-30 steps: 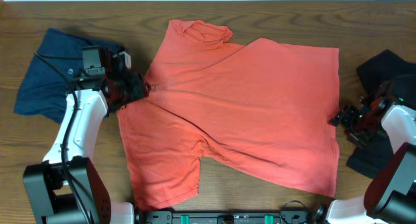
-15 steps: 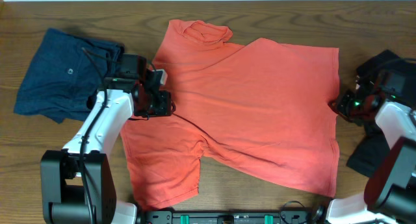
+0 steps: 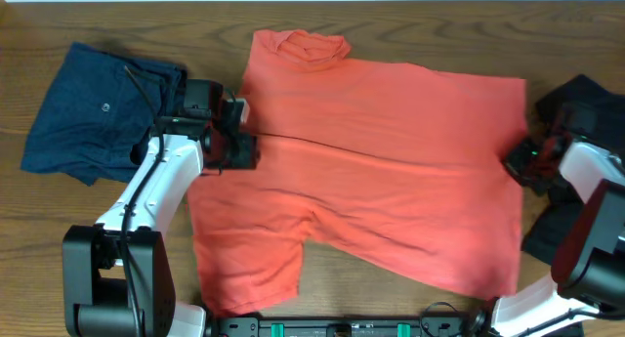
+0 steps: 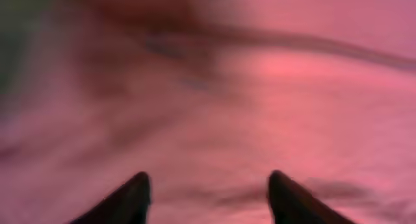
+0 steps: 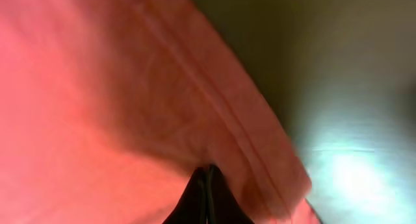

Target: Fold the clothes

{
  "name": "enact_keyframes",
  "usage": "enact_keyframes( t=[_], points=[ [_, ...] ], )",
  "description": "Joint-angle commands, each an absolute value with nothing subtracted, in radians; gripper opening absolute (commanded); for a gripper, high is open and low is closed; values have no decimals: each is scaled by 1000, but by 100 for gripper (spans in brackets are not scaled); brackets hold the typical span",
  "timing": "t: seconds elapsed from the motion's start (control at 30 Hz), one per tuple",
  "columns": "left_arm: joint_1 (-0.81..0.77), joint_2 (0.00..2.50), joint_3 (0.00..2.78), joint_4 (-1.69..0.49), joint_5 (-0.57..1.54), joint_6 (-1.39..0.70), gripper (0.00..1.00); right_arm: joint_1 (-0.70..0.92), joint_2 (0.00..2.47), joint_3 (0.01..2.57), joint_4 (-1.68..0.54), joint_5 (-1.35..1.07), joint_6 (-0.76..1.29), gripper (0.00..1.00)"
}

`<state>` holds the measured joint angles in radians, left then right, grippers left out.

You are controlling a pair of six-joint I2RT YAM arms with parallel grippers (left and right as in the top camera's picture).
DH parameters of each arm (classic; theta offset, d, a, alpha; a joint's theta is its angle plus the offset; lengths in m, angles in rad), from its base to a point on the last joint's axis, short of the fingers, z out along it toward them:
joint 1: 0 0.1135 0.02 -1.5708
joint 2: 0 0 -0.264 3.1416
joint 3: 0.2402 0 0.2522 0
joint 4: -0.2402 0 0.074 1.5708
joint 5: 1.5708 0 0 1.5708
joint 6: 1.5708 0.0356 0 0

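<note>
One coral-red T-shirt (image 3: pixel 391 171), spread flat, hem pinched in right gripper (image 5: pixel 208 167) (left gripper (image 4: pixel 207 177) fingers apart, empty)

The left wrist view is smeared: the coral-red short-sleeved cloth T-shirt (image 4: pixel 273 87) fills it without sharp detail, and the left gripper (image 4: pixel 208 185) shows only two dark tips, apart, cut by the bottom edge. Overhead, the right arm (image 3: pixel 589 173) hides part of the crumpled black cloth garment (image 3: pixel 586 88), and the navy-blue cloth garment (image 3: pixel 68 122) bears a pale mark (image 3: pixel 105 106) too small to read.

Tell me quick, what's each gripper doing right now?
Left gripper: open, over the T-shirt.
Right gripper: closed on the T-shirt's edge.
</note>
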<state>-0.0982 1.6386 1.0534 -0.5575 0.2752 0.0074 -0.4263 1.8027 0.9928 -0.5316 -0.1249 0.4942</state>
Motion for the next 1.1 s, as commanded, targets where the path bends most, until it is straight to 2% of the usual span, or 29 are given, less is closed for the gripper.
enact_keyframes(
  t=[0.0,0.07,0.1,0.17,0.2,0.27,0.5,0.73,1.07],
  points=[
    [-95,1646,1072,-456,115,39,66,-508,1754,993,-549,67,534,1],
    [-95,1646,1072,-380,114,57,68,-511,1699,1010,-536,1,466,2],
    [-95,1647,1072,-355,114,57,69,-509,1676,1017,-529,-36,429,5],
    [-95,1650,1072,-313,115,57,69,-504,1625,1025,-516,-139,337,23],
    [-95,1657,1072,-295,115,57,69,-502,1601,1025,-517,-178,314,40],
    [-95,1678,1072,-272,126,57,69,-502,1564,1025,-525,-236,309,52],
    [-95,1839,1072,-154,175,120,69,-489,1532,1025,-596,-443,255,51],
    [-94,1912,1076,-53,232,123,69,-426,1532,1025,-686,-445,147,51],
    [-94,1970,1076,-18,224,123,67,-372,1532,1024,-691,-415,148,50]
  ],
)
